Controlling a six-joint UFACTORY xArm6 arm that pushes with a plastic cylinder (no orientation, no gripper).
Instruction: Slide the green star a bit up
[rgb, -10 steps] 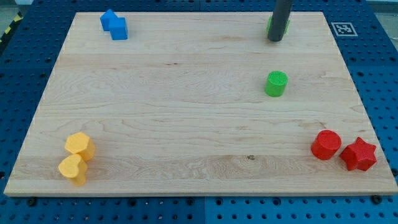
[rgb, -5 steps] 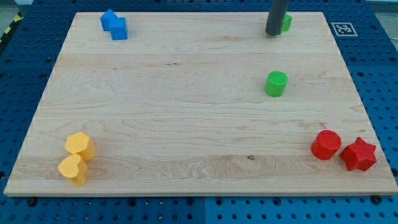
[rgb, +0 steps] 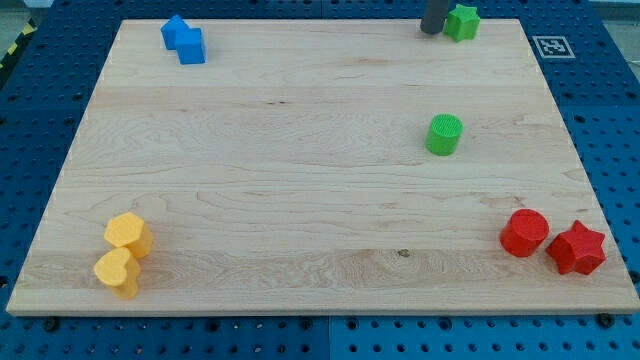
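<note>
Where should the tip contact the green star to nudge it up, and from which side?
No gripping here, only pushing. Contact the green star on its lower edge, centred, coming from the view's bottom, so it likely slides straight rather than spinning off a point. My tip now sits at the star's left, close beside it, so it would have to move round below. The star already lies near the board's top edge.

I see the green star (rgb: 462, 21) lying flat at the upper right of the frame, right by the top edge of the surface (rgb: 300, 200). It is small, bright green, with its stubby points clearly visible and its left side just beside my tip (rgb: 432, 31).
</note>
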